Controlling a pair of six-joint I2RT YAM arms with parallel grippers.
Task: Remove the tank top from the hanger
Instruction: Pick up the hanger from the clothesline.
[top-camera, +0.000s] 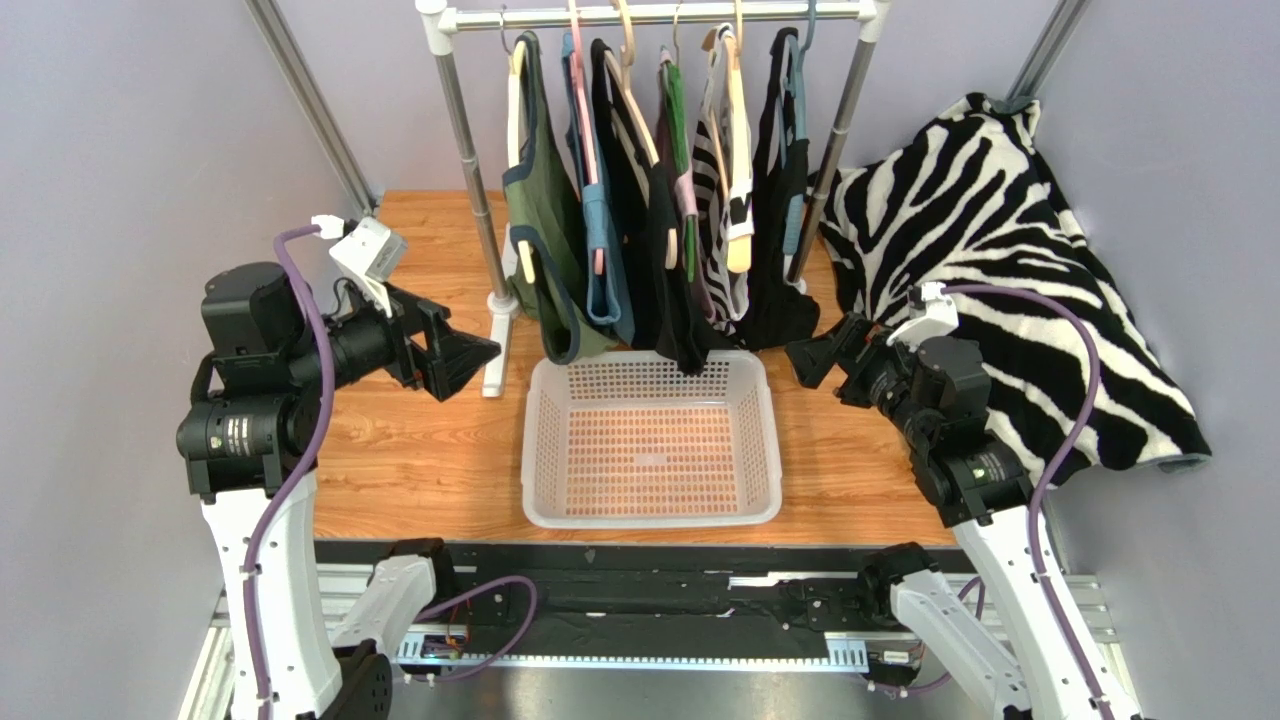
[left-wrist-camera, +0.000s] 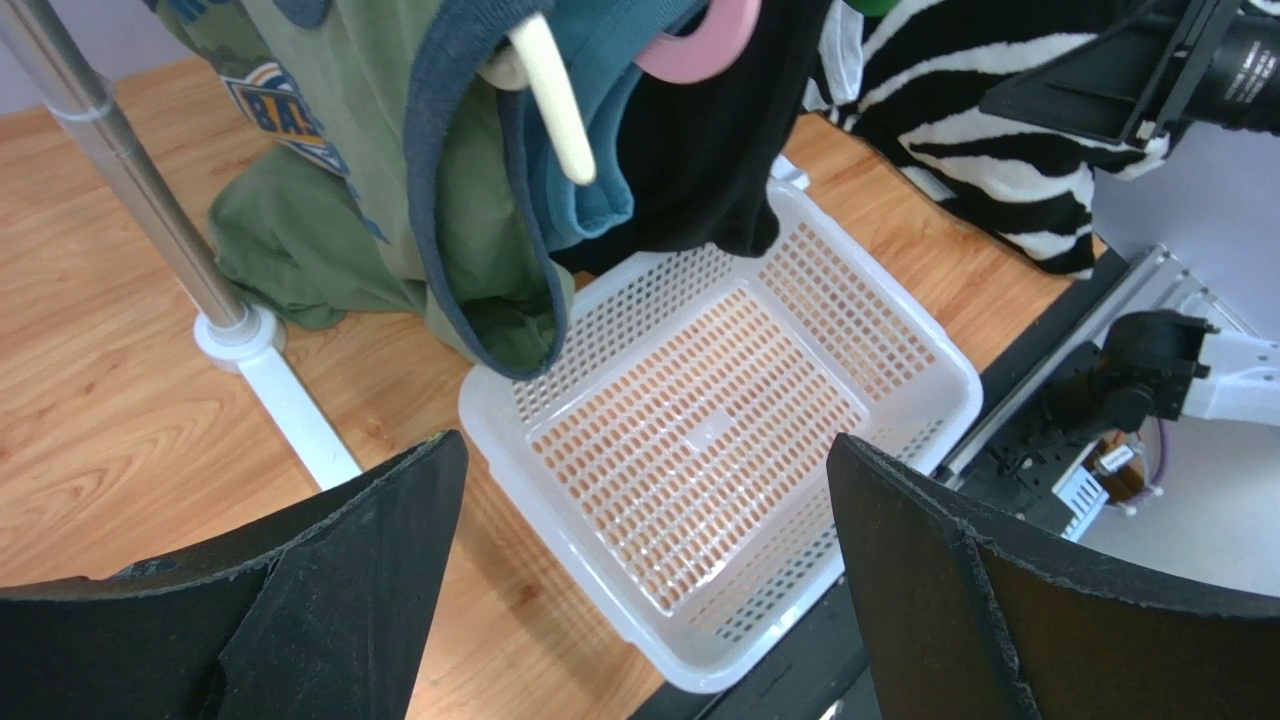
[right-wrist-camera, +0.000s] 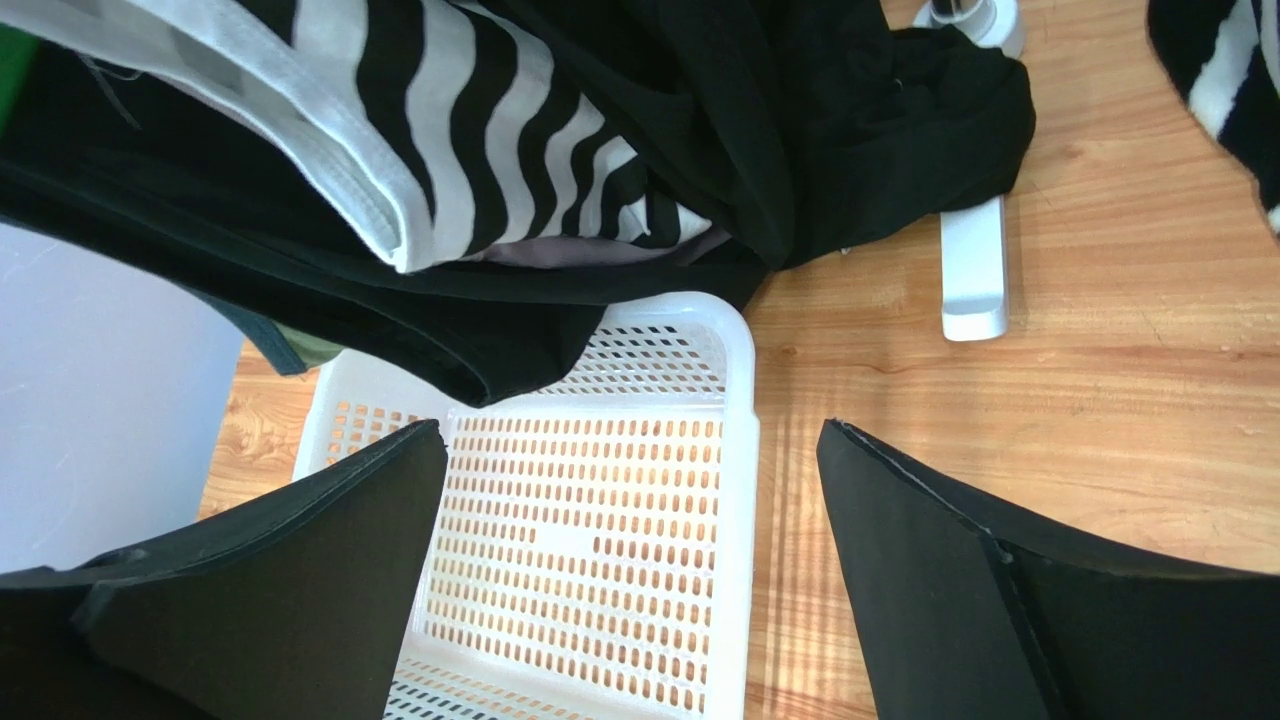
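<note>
Several tank tops hang on hangers from the clothes rail (top-camera: 661, 15) at the back. The leftmost is olive green with navy trim (top-camera: 544, 240) (left-wrist-camera: 466, 225) on a cream hanger (left-wrist-camera: 556, 105). Beside it hang a teal one (top-camera: 601, 255), black ones (top-camera: 661, 285) and a black-and-white striped one (top-camera: 724, 195) (right-wrist-camera: 451, 120). My left gripper (top-camera: 469, 357) (left-wrist-camera: 643, 450) is open and empty, left of the garments' lower hems. To the right of the hems my right gripper (top-camera: 812, 360) (right-wrist-camera: 631, 435) is also open, holding nothing.
A white perforated basket (top-camera: 535, 450) (left-wrist-camera: 496, 435) (right-wrist-camera: 736, 450) sits on the wooden table under the garments, between the two grippers. The rack's white feet (left-wrist-camera: 286, 398) (right-wrist-camera: 974, 270) rest on the table. A zebra-print blanket (top-camera: 992, 225) lies at the back right.
</note>
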